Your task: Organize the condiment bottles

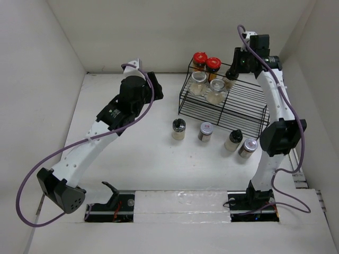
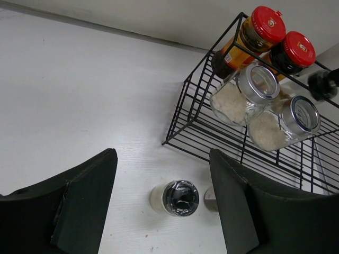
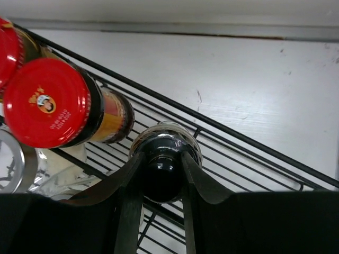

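White tabletop [image 1: 143, 159] lies open at the rack's [image 1: 243, 106] 9 o'clock, under the spread left claw [image 2: 161, 159]. The right wrist view shows the right claw [image 3: 161, 164] clamping a black-lidded jar [image 3: 165, 138] over the rack.

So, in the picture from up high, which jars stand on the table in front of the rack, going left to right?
first black-lid jar → first silver-lid jar → second black-lid jar → second silver-lid jar

Four jars [image 1: 199, 82] crowd the rack's [image 1: 249, 103] left end; its right half lies open.
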`<control>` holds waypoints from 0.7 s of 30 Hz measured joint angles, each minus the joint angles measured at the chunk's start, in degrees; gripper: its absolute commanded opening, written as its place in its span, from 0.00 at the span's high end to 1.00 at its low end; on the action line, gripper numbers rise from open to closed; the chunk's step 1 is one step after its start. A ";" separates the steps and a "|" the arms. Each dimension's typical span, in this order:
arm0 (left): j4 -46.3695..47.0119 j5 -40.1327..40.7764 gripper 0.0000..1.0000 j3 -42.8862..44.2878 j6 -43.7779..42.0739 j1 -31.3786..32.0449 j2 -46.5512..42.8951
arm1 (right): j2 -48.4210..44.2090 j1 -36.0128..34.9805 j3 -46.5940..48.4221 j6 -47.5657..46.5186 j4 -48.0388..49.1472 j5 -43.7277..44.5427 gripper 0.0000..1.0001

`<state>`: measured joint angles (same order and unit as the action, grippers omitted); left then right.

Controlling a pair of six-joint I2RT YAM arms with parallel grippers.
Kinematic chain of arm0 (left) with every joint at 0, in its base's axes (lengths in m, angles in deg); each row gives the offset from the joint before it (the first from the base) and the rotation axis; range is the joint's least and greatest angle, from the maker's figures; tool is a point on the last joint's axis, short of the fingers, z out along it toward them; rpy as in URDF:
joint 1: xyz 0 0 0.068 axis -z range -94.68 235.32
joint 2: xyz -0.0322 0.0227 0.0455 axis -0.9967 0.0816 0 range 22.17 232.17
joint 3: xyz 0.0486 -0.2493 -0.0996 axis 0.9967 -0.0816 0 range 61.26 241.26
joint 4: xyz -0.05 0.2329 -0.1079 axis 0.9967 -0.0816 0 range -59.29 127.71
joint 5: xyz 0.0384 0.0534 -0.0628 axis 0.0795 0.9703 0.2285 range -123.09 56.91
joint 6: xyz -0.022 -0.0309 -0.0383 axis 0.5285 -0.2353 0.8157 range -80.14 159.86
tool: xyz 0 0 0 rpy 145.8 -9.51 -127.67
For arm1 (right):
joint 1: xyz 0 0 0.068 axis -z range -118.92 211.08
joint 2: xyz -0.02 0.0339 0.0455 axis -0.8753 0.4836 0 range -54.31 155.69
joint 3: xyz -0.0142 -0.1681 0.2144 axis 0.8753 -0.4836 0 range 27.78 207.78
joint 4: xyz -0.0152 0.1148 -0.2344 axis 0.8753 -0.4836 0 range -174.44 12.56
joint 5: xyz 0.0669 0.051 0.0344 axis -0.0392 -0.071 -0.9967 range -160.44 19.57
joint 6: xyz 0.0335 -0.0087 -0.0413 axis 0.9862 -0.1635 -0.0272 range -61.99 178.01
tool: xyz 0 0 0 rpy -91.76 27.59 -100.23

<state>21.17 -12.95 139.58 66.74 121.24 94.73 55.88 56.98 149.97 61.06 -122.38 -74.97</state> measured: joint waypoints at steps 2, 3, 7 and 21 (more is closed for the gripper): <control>0.17 -0.22 0.34 0.00 -0.02 0.00 0.00 | 1.36 -0.61 0.17 -0.37 0.31 0.00 0.91; 0.24 -0.24 0.34 0.00 0.00 0.00 0.00 | 1.86 -1.14 0.96 -0.50 0.57 0.35 0.88; 0.52 -0.48 0.34 -0.04 0.02 0.00 0.00 | 2.54 -2.51 2.49 -0.94 -0.90 1.07 0.38; 0.66 -2.01 0.33 -0.85 0.46 0.00 0.98 | -23.34 -3.74 -21.22 1.84 5.31 6.97 0.90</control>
<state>21.83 -14.96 138.73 67.19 121.24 95.71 32.54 53.25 128.74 62.90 -117.07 -68.00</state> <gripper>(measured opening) 0.669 0.306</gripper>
